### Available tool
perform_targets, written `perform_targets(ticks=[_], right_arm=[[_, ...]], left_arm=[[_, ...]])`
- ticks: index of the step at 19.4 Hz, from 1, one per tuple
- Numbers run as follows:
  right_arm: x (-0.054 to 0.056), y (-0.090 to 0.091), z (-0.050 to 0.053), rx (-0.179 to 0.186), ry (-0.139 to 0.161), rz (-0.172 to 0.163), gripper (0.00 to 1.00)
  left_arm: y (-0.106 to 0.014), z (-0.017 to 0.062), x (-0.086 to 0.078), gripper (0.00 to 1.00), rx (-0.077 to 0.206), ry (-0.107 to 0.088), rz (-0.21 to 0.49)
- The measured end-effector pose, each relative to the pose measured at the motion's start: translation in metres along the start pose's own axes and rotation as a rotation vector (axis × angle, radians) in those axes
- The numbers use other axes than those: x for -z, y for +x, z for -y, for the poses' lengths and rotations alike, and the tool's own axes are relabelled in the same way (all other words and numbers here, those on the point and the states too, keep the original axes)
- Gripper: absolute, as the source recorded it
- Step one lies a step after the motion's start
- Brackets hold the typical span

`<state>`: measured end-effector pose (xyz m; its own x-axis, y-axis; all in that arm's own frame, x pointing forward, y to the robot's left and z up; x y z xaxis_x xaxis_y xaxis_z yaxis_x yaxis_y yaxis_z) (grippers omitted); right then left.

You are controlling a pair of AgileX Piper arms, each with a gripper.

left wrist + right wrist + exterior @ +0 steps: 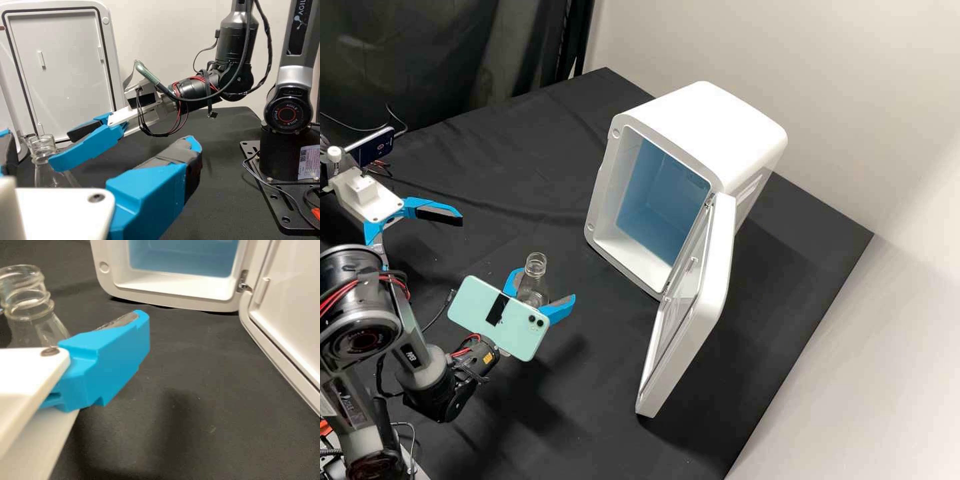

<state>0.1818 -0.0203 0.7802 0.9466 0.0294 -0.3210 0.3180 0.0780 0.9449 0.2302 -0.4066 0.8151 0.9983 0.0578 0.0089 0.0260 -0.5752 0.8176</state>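
A clear glass bottle (pixel 535 267) without a cap stands upright between the blue fingers of my right gripper (pixel 540 291), which is shut on it at its body. In the right wrist view the bottle (pixel 27 300) sits right beside one blue finger (pixel 105 350). My left gripper (pixel 405 221) hangs open over the bench's left side, holding nothing. Past its near finger (pixel 155 185), the left wrist view shows the right gripper (pixel 67 147) and the bottle (pixel 42 150). A white mini fridge (pixel 720 133) with a pale blue inside stands upright, its door (pixel 693 300) swung open.
A mint phone (pixel 500 317) is mounted on the right arm's wrist, and another phone (pixel 373 143) sits by the left arm. An arm's base (pixel 290 150) stands behind. Black cloth (pixel 520 167) covers the bench, whose edge runs along the right by the wall.
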Motion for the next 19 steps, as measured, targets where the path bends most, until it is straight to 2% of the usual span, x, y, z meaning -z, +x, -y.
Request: perform_targets(ticks=[2,6,7,11,13,19], right_arm=[[0.004,0.003,0.003,0.009,-0.008,-0.013,1.00],[0.007,0.007,0.012,0.045,0.003,-0.016,1.00],[0.007,0.009,0.014,0.052,0.010,-0.012,1.00],[0.010,0.014,0.023,0.067,-0.004,0.010,1.00],[0.010,0.016,0.026,0.061,0.007,0.033,1.00],[0.013,0.020,0.034,0.066,-0.018,0.061,1.00]], left_arm=[[0.000,0.0000,0.000,1.00,0.000,0.000,0.000],[0.000,0.0000,0.000,1.00,0.000,0.000,0.000],[0.000,0.0000,0.000,1.00,0.000,0.000,0.000],[0.000,0.0000,0.000,1.00,0.000,0.000,0.000],[0.000,0.0000,0.000,1.00,0.000,0.000,0.000],[0.000,0.0001,0.000,1.00,0.000,0.000,0.001]])
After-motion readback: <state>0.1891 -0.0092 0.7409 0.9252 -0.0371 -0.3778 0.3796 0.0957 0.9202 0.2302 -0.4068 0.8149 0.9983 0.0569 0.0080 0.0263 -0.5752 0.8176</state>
